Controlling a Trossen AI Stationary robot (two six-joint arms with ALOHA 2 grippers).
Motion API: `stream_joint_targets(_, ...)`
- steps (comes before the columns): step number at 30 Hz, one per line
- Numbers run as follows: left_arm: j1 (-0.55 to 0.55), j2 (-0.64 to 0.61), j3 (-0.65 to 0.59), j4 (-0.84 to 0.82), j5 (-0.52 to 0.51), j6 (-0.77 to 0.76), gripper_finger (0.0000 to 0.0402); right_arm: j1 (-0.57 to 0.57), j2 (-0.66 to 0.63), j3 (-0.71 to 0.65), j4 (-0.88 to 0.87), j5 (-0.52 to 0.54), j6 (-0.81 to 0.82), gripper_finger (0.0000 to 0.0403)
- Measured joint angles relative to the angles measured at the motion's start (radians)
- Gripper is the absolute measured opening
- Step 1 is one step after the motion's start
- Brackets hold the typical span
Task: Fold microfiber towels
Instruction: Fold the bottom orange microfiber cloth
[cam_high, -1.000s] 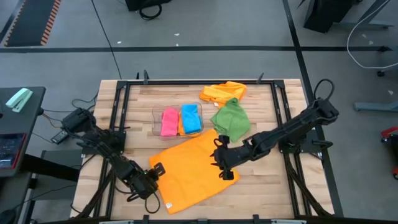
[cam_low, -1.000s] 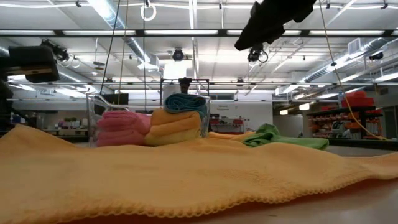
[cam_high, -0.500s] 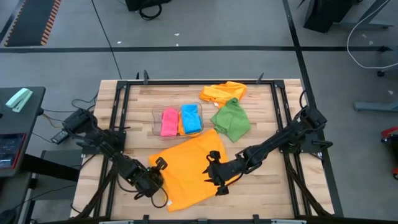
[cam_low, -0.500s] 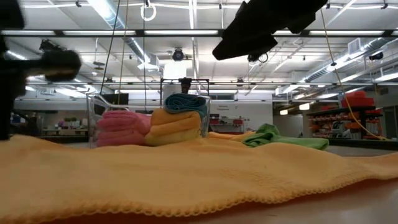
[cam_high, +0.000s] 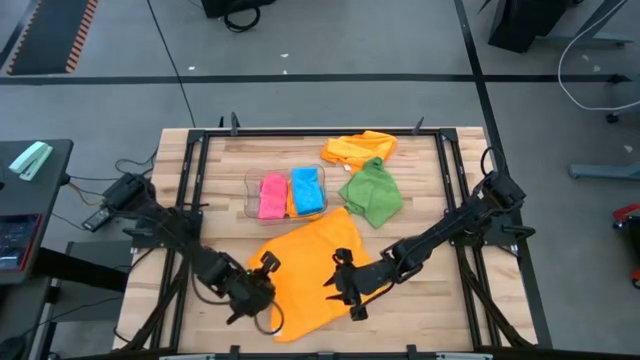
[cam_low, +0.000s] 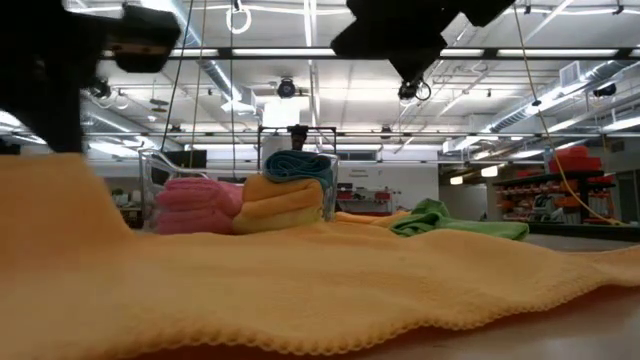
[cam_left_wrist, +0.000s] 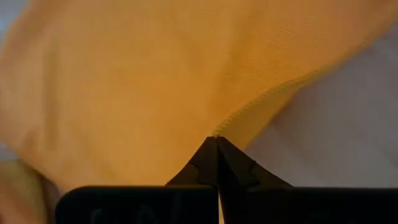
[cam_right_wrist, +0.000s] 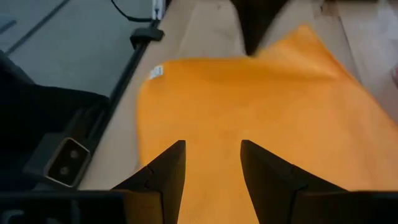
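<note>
The left pincer (cam_high: 266, 285) is pinched tight on the left edge of the large orange towel (cam_high: 305, 265), lifting that edge off the wooden table (cam_high: 430, 300). This towel lies spread near the front of the table. The right pincer (cam_high: 338, 290) hovers over its right part, fingers (cam_right_wrist: 163, 171) parted halfway and holding nothing. Behind the towel, a clear bin (cam_high: 252, 192) holds folded pink (cam_high: 272, 196) and blue (cam_high: 306, 190) towels. To the right lie a crumpled green towel (cam_high: 373, 194) and a second orange towel (cam_high: 358, 147).
</note>
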Motion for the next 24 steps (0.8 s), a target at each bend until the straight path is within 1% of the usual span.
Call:
stream_joint_targets(9,0.116,0.016,0.000,0.165,0.000,0.059,0.0002,0.030,0.062,0.000,0.079,0.008,-0.011,0.0162)
stream_joint_targets(17,0.210,0.074,0.001,0.271,0.001,0.133,0.0001,0.032,0.071,0.001,0.108,0.021,-0.031,0.0162)
stream_joint_targets(21,0.241,0.123,0.001,0.351,0.002,0.185,0.0001,0.034,0.052,0.000,0.027,0.031,-0.024,0.0162)
stream_joint_targets(24,0.263,0.160,0.001,0.430,0.002,0.215,0.0001,0.041,0.007,0.001,-0.097,0.061,0.025,0.0162)
